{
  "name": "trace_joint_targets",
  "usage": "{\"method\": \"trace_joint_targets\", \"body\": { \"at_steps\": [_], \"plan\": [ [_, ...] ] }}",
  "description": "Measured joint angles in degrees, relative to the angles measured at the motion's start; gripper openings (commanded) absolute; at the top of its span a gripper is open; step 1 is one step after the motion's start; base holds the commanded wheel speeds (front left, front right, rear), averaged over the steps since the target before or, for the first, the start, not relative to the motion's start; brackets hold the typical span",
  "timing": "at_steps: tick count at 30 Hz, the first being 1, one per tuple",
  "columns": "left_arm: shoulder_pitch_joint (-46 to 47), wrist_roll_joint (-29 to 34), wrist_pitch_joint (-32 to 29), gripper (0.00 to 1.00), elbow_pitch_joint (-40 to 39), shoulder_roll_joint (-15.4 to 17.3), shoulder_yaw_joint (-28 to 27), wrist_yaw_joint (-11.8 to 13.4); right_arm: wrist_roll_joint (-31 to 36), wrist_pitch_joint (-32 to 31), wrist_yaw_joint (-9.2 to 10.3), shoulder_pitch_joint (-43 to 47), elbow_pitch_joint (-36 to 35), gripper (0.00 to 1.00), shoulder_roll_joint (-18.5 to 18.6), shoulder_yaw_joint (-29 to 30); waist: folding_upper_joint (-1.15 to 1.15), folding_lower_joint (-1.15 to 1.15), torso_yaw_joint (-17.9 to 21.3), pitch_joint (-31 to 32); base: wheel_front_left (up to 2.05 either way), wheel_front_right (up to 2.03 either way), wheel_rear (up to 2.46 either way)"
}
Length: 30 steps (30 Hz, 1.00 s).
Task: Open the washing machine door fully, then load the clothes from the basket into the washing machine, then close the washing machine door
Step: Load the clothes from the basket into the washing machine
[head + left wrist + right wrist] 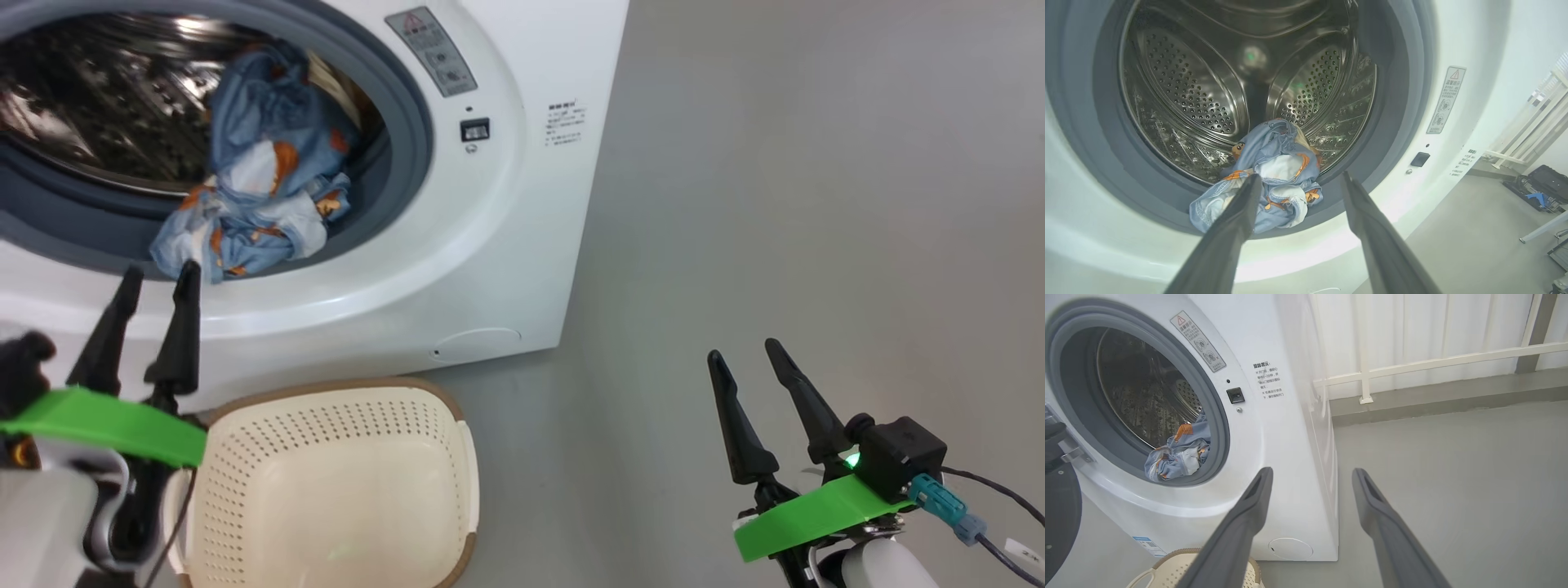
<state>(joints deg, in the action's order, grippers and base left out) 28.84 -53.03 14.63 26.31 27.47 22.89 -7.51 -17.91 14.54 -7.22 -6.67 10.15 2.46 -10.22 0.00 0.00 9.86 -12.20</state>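
Left gripper hangs released and empty, the clothes just beyond its fingertips in the mouth of the washing machine; right gripper, equally spread, holds nothing.

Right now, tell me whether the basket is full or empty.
Empty. The basket shows a bare smooth bottom in the head view; the clothes lie in the mouth of the washing machine.
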Motion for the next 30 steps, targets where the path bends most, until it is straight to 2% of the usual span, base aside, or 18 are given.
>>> {"method": "trace_joint_targets", "body": {
  "at_steps": [8,15,30],
  "plan": [
    [-9.45,4.76,0.0,1.0,-4.52,-2.24,-6.53,0.13,0.77,0.0,0.0,0.12,1.89,1.0,0.01,1.11,0.0,0.0,-1.59,4.3,0.0,0.0,0.0],
    [-16.52,10.25,0.0,1.0,-8.01,-3.72,-10.38,2.08,1.04,0.0,0.0,0.26,2.9,1.0,0.02,1.29,0.0,0.0,-2.42,7.2,0.0,0.0,0.0],
    [-24.72,17.28,0.0,1.0,-12.73,-7.48,-16.96,2.77,1.83,0.0,0.0,0.3,3.34,1.0,0.03,1.74,0.0,0.0,-3.43,8.61,0.0,0.0,0.0]
  ]
}}
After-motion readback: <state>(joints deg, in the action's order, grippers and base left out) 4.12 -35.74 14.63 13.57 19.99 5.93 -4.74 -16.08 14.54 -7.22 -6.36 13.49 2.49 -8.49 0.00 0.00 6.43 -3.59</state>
